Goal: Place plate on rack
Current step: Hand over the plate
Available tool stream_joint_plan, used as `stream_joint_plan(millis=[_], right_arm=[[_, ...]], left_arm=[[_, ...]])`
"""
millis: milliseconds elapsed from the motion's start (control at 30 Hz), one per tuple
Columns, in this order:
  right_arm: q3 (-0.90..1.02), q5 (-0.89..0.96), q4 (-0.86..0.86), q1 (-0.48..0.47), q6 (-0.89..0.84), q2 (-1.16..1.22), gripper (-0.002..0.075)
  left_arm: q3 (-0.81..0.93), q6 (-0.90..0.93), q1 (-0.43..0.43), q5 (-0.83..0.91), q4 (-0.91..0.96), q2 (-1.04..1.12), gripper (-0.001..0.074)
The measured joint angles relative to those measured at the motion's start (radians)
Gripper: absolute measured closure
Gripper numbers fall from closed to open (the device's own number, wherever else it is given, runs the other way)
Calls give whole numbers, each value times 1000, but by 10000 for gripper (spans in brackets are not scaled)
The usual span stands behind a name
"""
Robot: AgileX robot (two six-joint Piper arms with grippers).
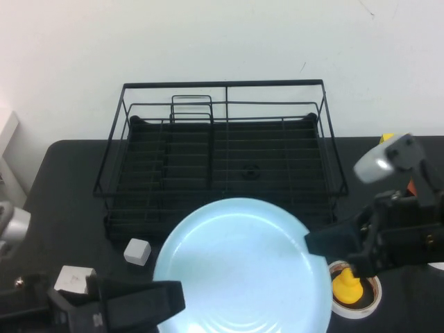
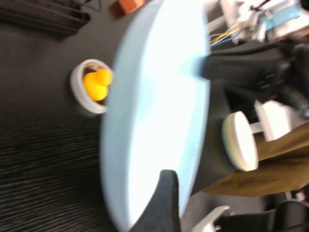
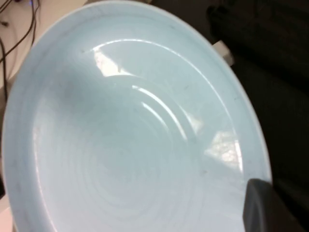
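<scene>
- The plate [image 1: 243,267] is cut off at the near edge, held above the tabletop [image 1: 62,201], in front of the rack [image 1: 222,163].
- I see the right tool [image 1: 320,244] pinched on its right rim.
- The left tool [image 1: 170,298] stands open at the left rim.

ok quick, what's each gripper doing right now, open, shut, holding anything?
Left gripper: open at the near-left rim of the large round pale-blue plate, not clamping it.
Right gripper: shut on the plate's right rim.
</scene>
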Motion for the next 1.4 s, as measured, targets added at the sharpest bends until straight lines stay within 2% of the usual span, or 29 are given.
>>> stream_joint_plan(millis=[200,367,567,667,700,833,900,1067,1233,1400], right_arm=[[0,52,-23,-17,52,-48,713],[0,128,-23,-17,58,-52,713],[0,196,50,-17,43,-52,713],[0,201,74,-17,28,-52,713],[0,203,84,-17,23,-52,713],[0,227,120,-17,-17,-52,713],[0,248,150,-19,-67,-52,711],[0,303,280,-32,-209,-52,694],[0,348,416,-37,-267,-52,599],[0,439,447,-27,-271,-52,367]], left_arm=[[0,0,0,0,72,0,118],[0,23,0,-2,94,0,127],[0,58,0,-2,118,0,146],[0,71,0,0,118,0,230],[0,84,0,2,118,0,279],[0,107,0,6,118,0,554],[0,112,0,1,129,0,638],[0,137,0,-14,124,0,646],[0,202,0,-11,48,0,646],[0,321,0,5,-42,0,647]])
